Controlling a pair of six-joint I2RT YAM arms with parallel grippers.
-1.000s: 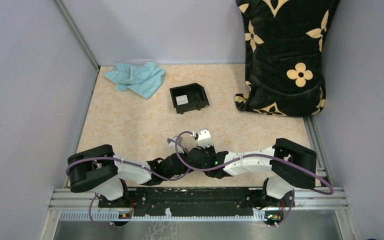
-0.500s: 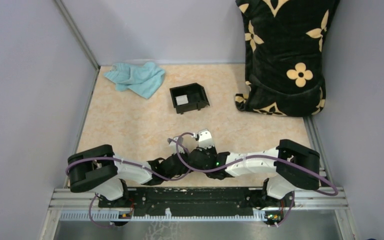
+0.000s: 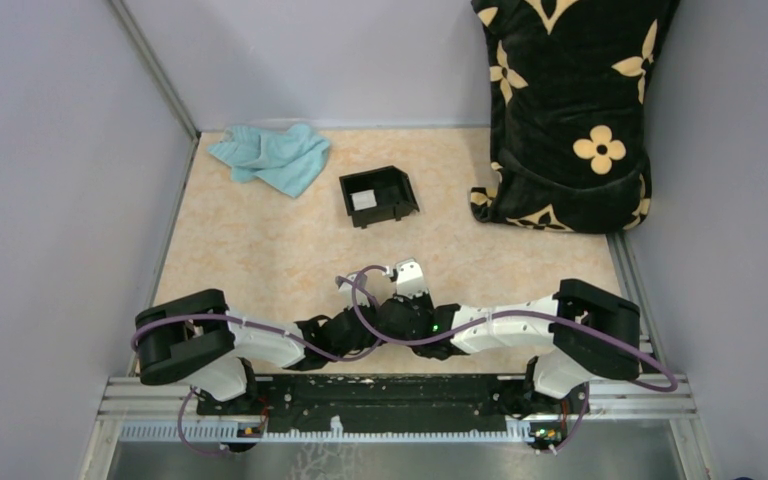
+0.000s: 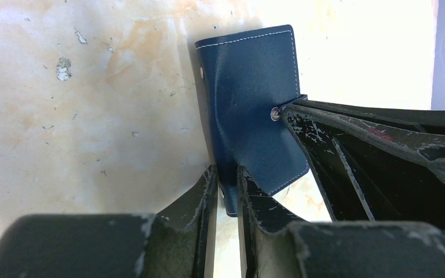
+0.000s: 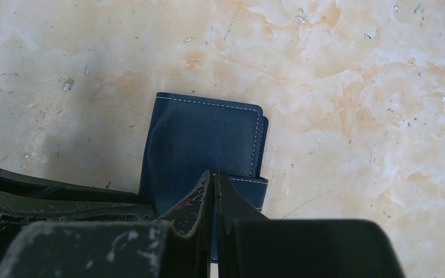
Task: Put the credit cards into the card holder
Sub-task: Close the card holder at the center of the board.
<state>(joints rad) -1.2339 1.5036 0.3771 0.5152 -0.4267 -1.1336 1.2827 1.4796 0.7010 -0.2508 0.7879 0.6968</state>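
Opening the card holder [image 4: 249, 87] seems the step: by the worktop's [image 4: 64, 116] near edge the left pincer [image 4: 226, 174] nips its rim, the right pincer [image 5: 214, 176] clamps tight on the closing tab [image 5: 259, 188], which next needs peeling back.

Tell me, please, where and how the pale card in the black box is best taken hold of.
Probably by one edge, coming straight down from above: the pale card lies flat on the floor of the open-topped black box, whose walls block a sideways approach. Tilting it up against a wall first may help.
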